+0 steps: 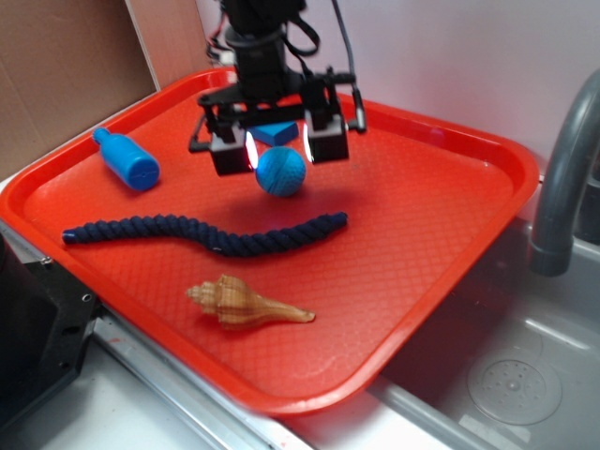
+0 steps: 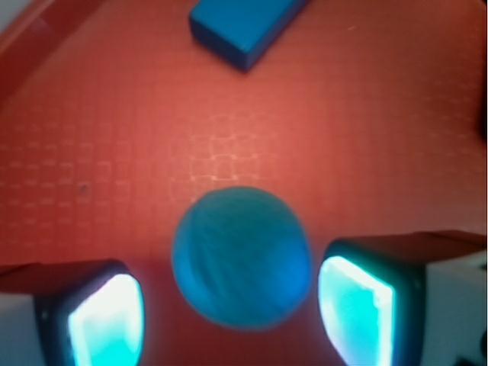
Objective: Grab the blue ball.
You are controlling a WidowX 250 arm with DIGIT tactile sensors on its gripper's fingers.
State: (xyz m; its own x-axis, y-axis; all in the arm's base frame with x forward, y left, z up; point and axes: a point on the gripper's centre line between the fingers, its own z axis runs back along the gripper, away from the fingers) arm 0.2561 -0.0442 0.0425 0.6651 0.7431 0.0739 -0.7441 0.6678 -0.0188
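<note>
Ball [image 2: 241, 258] sits between the spread pincer [image 2: 229, 313] pads.

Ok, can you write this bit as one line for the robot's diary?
phase: pre-grasp | pincer: open, astride ball | ball: on tray, not gripped | block: beyond ball

Ball [image 1: 281, 172] between jaws, on tray [image 1: 441, 234]

Wrist view kinda blurry: ball [image 2: 241, 257] soft-edged, block [image 2: 242, 27] cut off at top, pads [image 2: 107, 320] cropped at bottom. Exterior: gripper [image 1: 277, 145] mostly hides block [image 1: 275, 133].
</note>
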